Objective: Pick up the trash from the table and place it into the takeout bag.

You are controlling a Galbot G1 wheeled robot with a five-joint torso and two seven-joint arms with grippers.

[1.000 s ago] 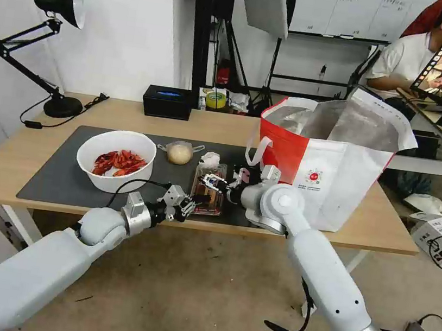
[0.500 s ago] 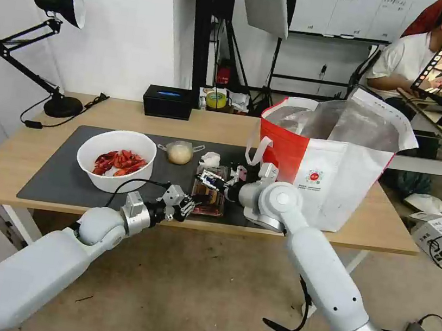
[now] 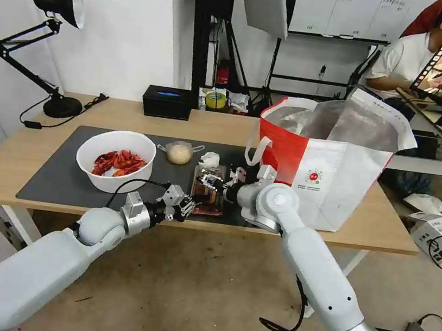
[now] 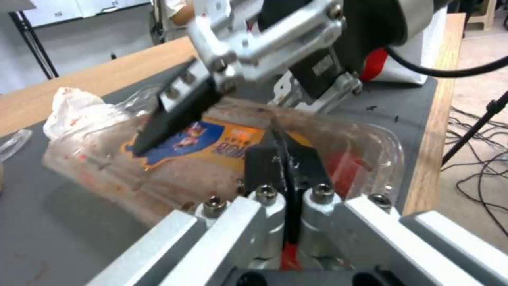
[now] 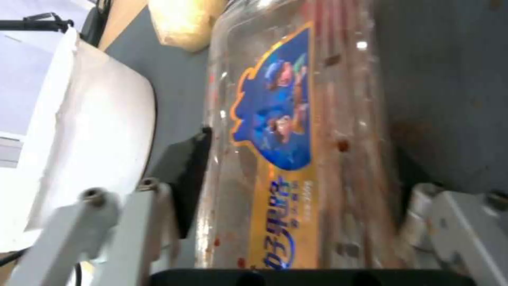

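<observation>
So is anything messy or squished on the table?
Yes. The clear tray looks crumpled, its plastic smeared with reddish sauce. The left gripper is shut on its near edge, and the right gripper straddles it. The tissue beside it is stained too.

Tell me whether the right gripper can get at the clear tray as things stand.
Probably yes. The right gripper is open over the clear tray, a finger on either side. The left gripper is shut on the tray's near edge.

Open takeout bag (image 3: 336, 165) mouth, unobstructed above
</observation>
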